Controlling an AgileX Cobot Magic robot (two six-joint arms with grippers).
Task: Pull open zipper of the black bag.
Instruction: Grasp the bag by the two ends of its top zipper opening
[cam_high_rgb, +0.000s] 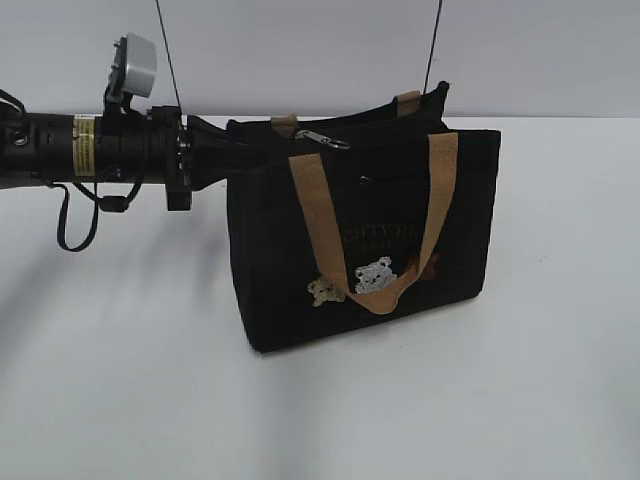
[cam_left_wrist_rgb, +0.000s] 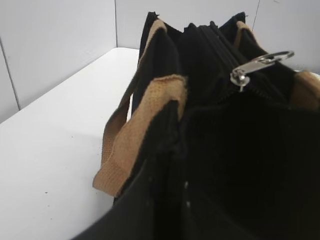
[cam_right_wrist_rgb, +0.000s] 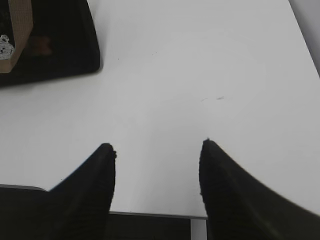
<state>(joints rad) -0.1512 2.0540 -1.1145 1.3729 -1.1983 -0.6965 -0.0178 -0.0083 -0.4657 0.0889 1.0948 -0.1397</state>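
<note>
White tabletop (cam_high_rgb: 120, 400) and a pale wall frame the exterior view, where we find the black bag (cam_high_rgb: 300, 290) standing upright. The left gripper (cam_high_rgb: 232, 158) presses against the bag's upper left end; we cannot tell whether it has pinched fabric. The zipper (cam_high_rgb: 322, 138) pull lies on the bag's top, just right of that end.

From the left wrist view, we see the bag's end seam filling the foreground, the silver pull (cam_left_wrist_rgb: 260, 64) beyond it and untouched, a tan strap (cam_left_wrist_rgb: 145, 125) to the bag's left.

From the right wrist view, the right gripper (cam_right_wrist_rgb: 157, 150) hangs wide apart and empty over bare table, well clear of the bag's corner (cam_right_wrist_rgb: 50, 40).

Risk, in our judgement: a loose hold at the end would let the bag slide or tip when the pull is drawn.
</note>
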